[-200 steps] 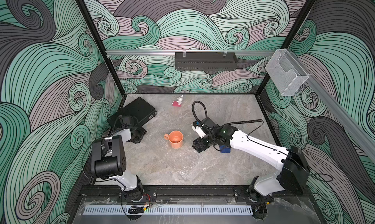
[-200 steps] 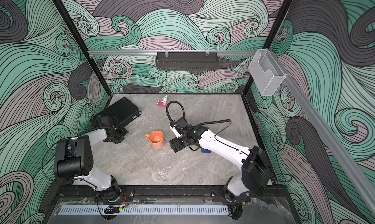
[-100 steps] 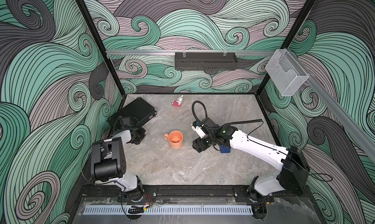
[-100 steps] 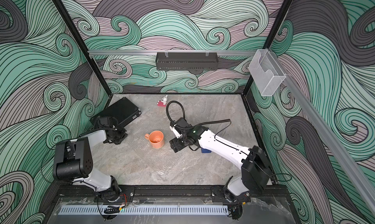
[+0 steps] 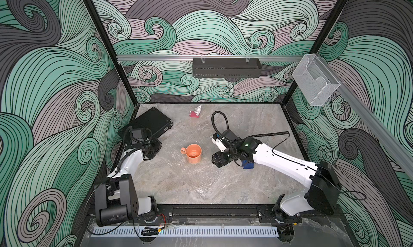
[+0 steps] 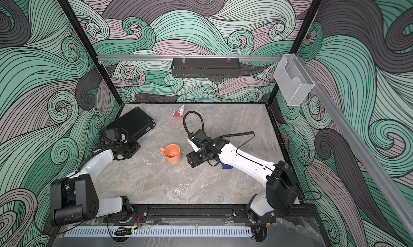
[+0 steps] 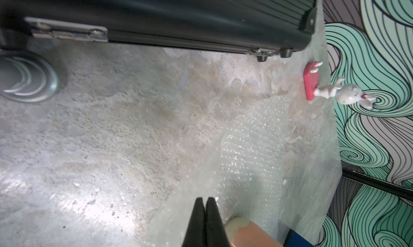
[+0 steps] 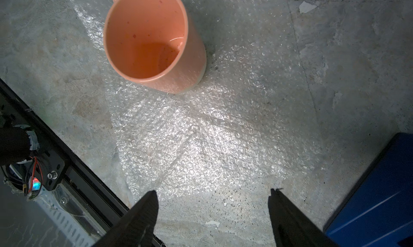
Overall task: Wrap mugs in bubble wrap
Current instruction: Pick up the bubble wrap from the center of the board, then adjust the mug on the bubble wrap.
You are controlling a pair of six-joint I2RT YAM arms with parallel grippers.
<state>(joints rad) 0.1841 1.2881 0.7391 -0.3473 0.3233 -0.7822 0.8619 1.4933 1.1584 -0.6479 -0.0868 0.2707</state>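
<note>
Mug (image 5: 194,153) stands upright on the wrap (image 8: 201,134), long axis vertical, mouth up, handle toward my left arm; left gripper (image 7: 204,199) — part open a second ago — now has jaws shut at the wrap's edge; right gripper (image 8: 213,194) gapes, empty.

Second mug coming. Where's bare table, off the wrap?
Back right corner of the table, bordered by figurine, right arm and back wall. Crowded: around mug, right gripper, bubble wrap; black case fills back left.
</note>
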